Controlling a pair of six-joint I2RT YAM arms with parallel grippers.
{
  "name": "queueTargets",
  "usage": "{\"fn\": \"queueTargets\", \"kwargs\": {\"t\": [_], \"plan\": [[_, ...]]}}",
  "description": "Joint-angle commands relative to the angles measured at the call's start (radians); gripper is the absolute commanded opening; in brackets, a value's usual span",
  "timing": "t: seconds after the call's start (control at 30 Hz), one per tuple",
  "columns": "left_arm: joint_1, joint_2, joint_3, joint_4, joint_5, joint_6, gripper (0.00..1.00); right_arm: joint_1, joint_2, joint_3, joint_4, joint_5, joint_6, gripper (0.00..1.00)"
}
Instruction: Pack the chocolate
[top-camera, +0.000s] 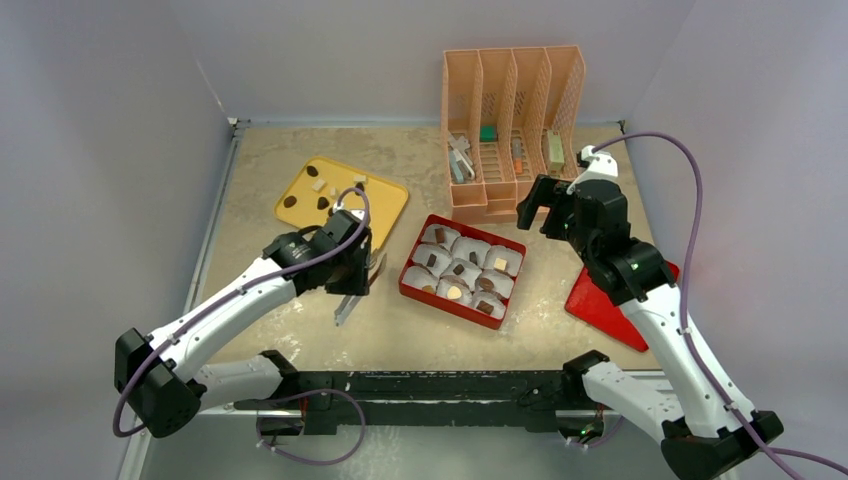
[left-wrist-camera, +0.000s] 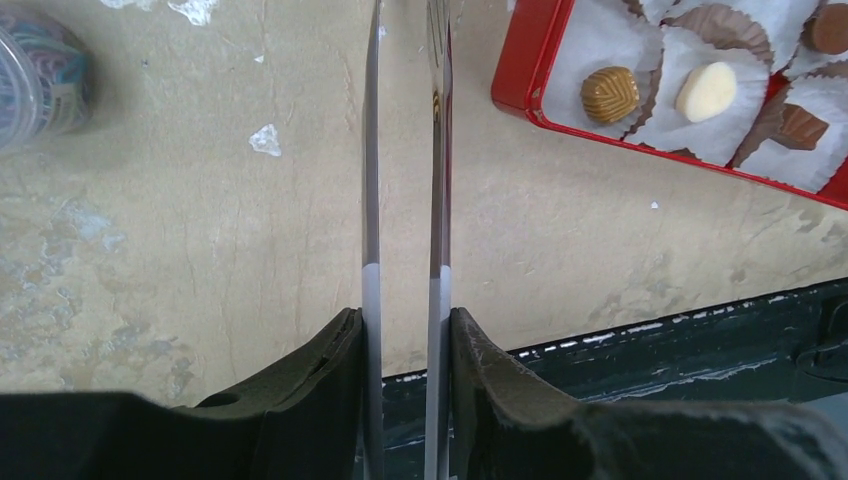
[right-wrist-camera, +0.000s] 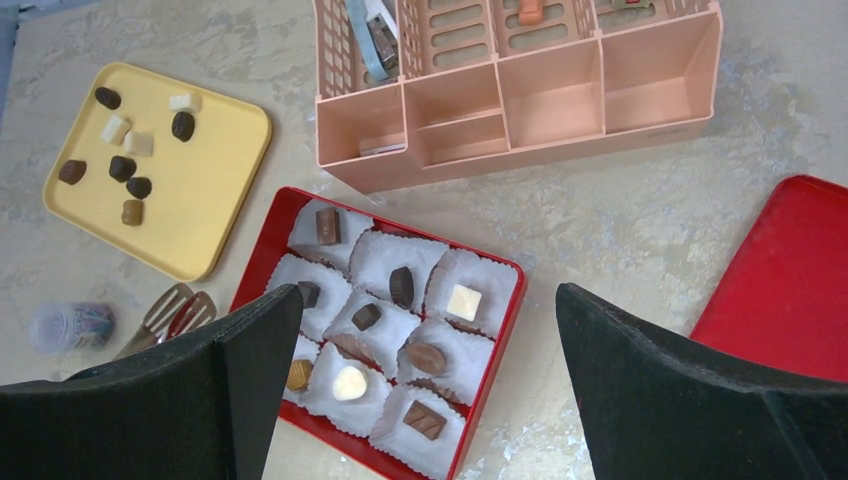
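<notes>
A red box (top-camera: 455, 312) of white paper cups sits mid-table, with one chocolate (top-camera: 455, 292) in nearly every cup. Several more chocolates (top-camera: 323, 202) lie loose on a yellow tray (top-camera: 375, 200) at the back left. My left gripper (top-camera: 355, 275) is shut on metal tongs (top-camera: 347, 308), left of the box. In the left wrist view my gripper (left-wrist-camera: 405, 320) pinches the two blades (left-wrist-camera: 372, 200), which stand slightly apart with nothing between them. My right gripper (top-camera: 535, 205) is open and empty, high behind the box. The right wrist view shows the box (right-wrist-camera: 262, 250) between its open fingers (right-wrist-camera: 428, 290).
A peach desk organizer (top-camera: 510, 130) with small tools stands at the back. The red lid (top-camera: 600, 300) lies at the right, under my right arm. A small clear jar (right-wrist-camera: 70, 325) sits near the tongs' tips (right-wrist-camera: 178, 312). The dark table edge (left-wrist-camera: 650, 340) is near.
</notes>
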Motion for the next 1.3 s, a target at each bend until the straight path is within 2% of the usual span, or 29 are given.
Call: {"fn": "queueTargets", "kwargs": {"t": [0.0, 0.33, 0.7, 0.8, 0.9, 1.03, 1.27], "plan": [[-0.002, 0.011, -0.046, 0.081, 0.010, -0.023, 0.32, -0.003, -0.019, 0.011, 0.021, 0.004, -0.004, 0.99], [-0.004, 0.082, -0.154, 0.112, 0.010, 0.009, 0.36, -0.003, -0.007, 0.002, 0.032, 0.004, -0.007, 0.99], [-0.005, 0.176, -0.157, 0.124, 0.039, 0.045, 0.36, -0.003, -0.004, -0.011, 0.039, 0.019, -0.024, 0.99], [-0.005, 0.168, -0.143, 0.122, 0.002, 0.039, 0.36, -0.002, -0.009, -0.013, 0.034, 0.023, -0.027, 0.99], [-0.005, 0.170, -0.139, 0.124, -0.029, -0.032, 0.38, -0.003, -0.016, -0.015, 0.030, 0.031, -0.033, 0.99], [-0.005, 0.101, -0.205, 0.185, -0.030, -0.206, 0.36, -0.003, -0.025, -0.015, 0.022, 0.037, -0.034, 0.99], [-0.004, 0.018, -0.321, 0.233, -0.196, -0.401, 0.35, -0.003, -0.036, -0.023, 0.021, 0.033, -0.041, 0.99]]}}
